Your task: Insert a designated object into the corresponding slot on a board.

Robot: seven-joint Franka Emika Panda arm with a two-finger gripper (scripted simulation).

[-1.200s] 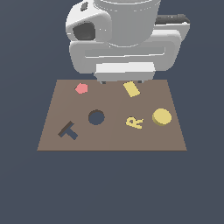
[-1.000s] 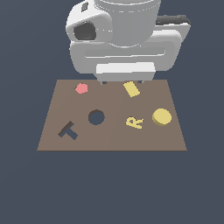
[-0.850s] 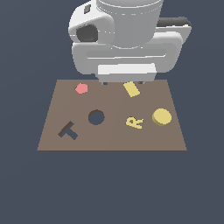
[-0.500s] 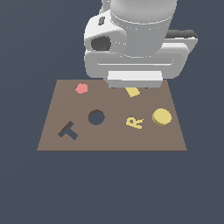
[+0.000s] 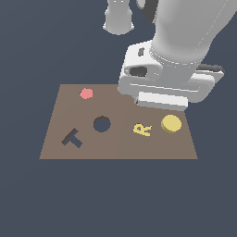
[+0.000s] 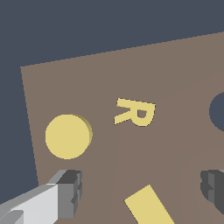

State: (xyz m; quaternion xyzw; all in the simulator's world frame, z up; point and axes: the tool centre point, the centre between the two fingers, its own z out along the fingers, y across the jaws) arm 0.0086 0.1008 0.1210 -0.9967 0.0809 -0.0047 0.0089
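The yellow disc [image 5: 171,123] lies flat on the brown board [image 5: 115,148], near its edge on the exterior view's right. The dark round slot [image 5: 102,124] sits near the board's middle, with the yellow letter R [image 5: 142,129] between it and the disc. In the wrist view my gripper [image 6: 141,186] is open and holds nothing. Its fingers [image 6: 70,192] stand wide apart above the board [image 6: 175,70]. The disc [image 6: 68,136] lies just beyond one fingertip, outside the jaws. The slot [image 6: 217,111] shows only at the picture's edge. My white hand [image 5: 162,88] hovers behind the disc.
A yellow rectangular block [image 6: 148,205] lies between the open fingers in the wrist view; the hand hides it in the exterior view. A red pentagon [image 5: 86,94] and a dark T-shaped cutout [image 5: 72,138] sit on the board's side at the exterior view's left. The letter R [image 6: 134,112] lies beside the disc.
The hand has swung toward the exterior view's right and come lower over the board, now covering the yellow block. The disc and other pieces have not moved.
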